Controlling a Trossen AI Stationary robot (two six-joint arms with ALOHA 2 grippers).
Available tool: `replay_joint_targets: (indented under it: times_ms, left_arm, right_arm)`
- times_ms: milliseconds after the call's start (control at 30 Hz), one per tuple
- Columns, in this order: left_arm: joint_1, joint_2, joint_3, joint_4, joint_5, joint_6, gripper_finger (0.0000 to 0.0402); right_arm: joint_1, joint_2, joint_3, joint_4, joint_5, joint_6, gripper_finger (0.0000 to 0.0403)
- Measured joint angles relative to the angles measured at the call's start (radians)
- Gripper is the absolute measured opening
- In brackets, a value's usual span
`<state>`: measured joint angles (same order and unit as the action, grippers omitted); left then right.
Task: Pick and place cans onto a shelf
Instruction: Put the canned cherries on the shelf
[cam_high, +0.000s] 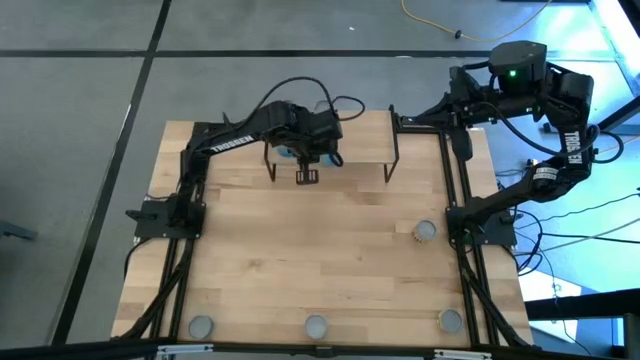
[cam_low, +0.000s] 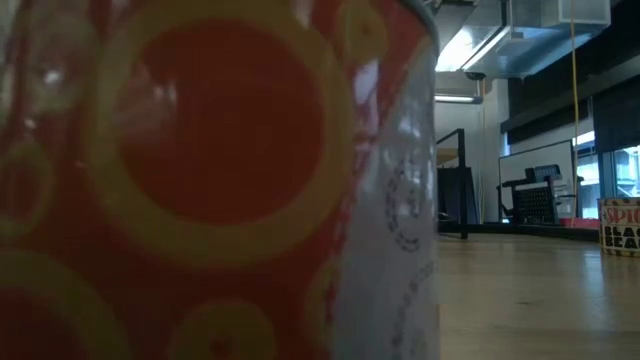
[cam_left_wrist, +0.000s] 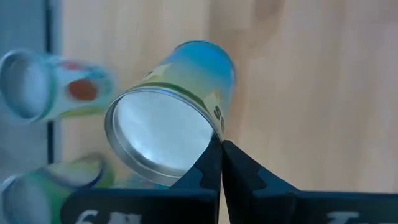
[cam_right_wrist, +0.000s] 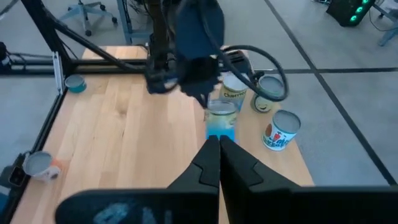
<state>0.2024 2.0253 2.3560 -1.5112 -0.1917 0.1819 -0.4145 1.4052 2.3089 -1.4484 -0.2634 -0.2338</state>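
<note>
Near table edge, 6 o'clock: three cans standing upright in a row, well apart: left can (cam_high: 200, 325), middle can (cam_high: 315, 325), right can (cam_high: 450, 320). All show silver tops from above. The low view is mostly filled by the side of an orange-red can (cam_low: 200, 180) with yellow rings, right up against that camera. Which of the row it is, cannot tell.

Mid table, about 3 o'clock: one more upright can, the orange-sided can (cam_high: 425, 231), just beside the right arm's base frame.

Far side, 12 o'clock: the shelf (cam_high: 360, 135), a light wood board on thin black legs. The left arm reaches over it. The left gripper (cam_left_wrist: 221, 149) points down, its fingers pinched together on the rim of a blue can (cam_left_wrist: 171, 112). That can hangs directly under the gripper, silver top up. Three more cans stand close by, one beside it on the left and two behind it toward the far edge: a yellow-label can (cam_right_wrist: 233, 90), a pale can (cam_right_wrist: 267, 99) and a red-and-white can (cam_right_wrist: 280, 130).

Farther, about 1 o'clock past the table corner: the right arm is folded up and waiting. The right gripper (cam_right_wrist: 219, 146) aims toward the shelf, fingers closed on nothing.
</note>
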Motion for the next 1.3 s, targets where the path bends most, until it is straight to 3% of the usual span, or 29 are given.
replay_joint_targets:
  times_ms: [200, 600, 800, 1000, 1167, 1300]
  left_arm:
    - [-0.068, -0.019, 0.001, -0.029, 0.115, 0.116, 0.0000]
    - [-0.195, -0.052, 0.000, -0.025, 0.219, 0.276, 0.0000]
    - [-0.198, -0.056, 0.000, -0.008, 0.227, 0.321, 0.0000]
    - [-0.198, -0.063, 0.000, 0.015, 0.281, 0.377, 0.0000]
    - [-0.195, -0.066, 0.000, 0.038, 0.319, 0.429, 0.0000]
    - [-0.187, -0.075, 0.000, 0.049, 0.356, 0.467, 0.0000]
  right_arm:
    - [0.000, 0.000, 0.000, -0.070, -0.001, -0.019, 0.0004]
    - [0.000, 0.077, 0.000, -0.122, -0.108, -0.041, 0.0017]
    - [0.000, 0.156, 0.000, -0.122, -0.254, -0.163, 0.0037]
    - [0.000, 0.236, 0.000, -0.122, -0.276, -0.219, 0.0041]
    - [0.019, 0.292, 0.000, -0.123, -0.428, -0.250, 0.0042]
    - [0.050, 0.334, 0.000, -0.123, -0.438, -0.275, 0.0042]
